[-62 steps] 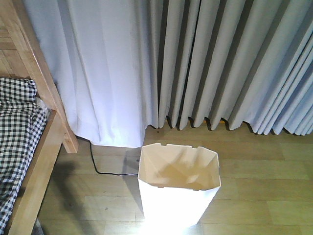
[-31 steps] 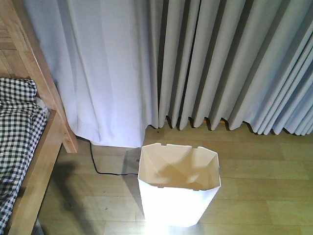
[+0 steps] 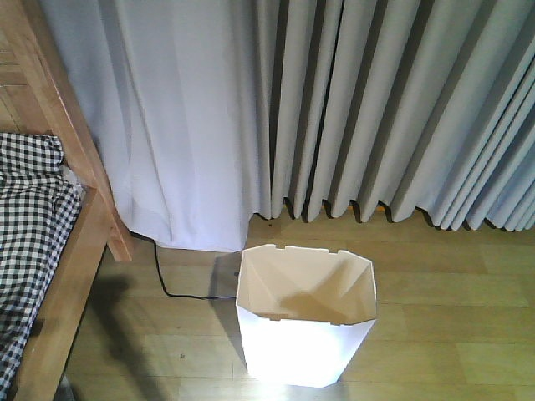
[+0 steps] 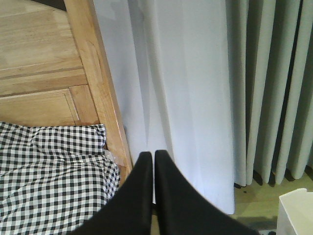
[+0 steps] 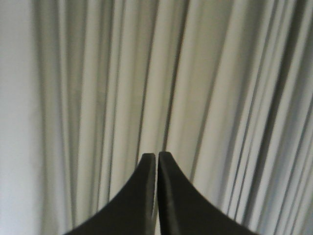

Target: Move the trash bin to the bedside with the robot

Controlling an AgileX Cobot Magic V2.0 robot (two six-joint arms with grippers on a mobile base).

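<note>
The white trash bin [image 3: 305, 322] stands upright on the wooden floor in front of the curtains, cream inside and with nothing in it. Its corner also shows in the left wrist view [image 4: 297, 211] at the lower right. The wooden bed frame [image 3: 79, 246] with black-and-white checked bedding [image 3: 25, 225] is at the left, a short gap of floor away from the bin. My left gripper [image 4: 153, 154] is shut and empty, pointing at the bed post [image 4: 100, 93] and curtain. My right gripper [image 5: 157, 155] is shut and empty, facing the curtains. Neither gripper touches the bin.
Grey curtains [image 3: 376, 109] hang across the back, down to the floor. A black cable [image 3: 171, 284] runs on the floor between the bed frame and the bin. Wooden floor [image 3: 451, 326] stretches to the right of the bin.
The light has dimmed slightly, and the shadow inside the bin has moved lower. The bin stays in the same place on the floor.
</note>
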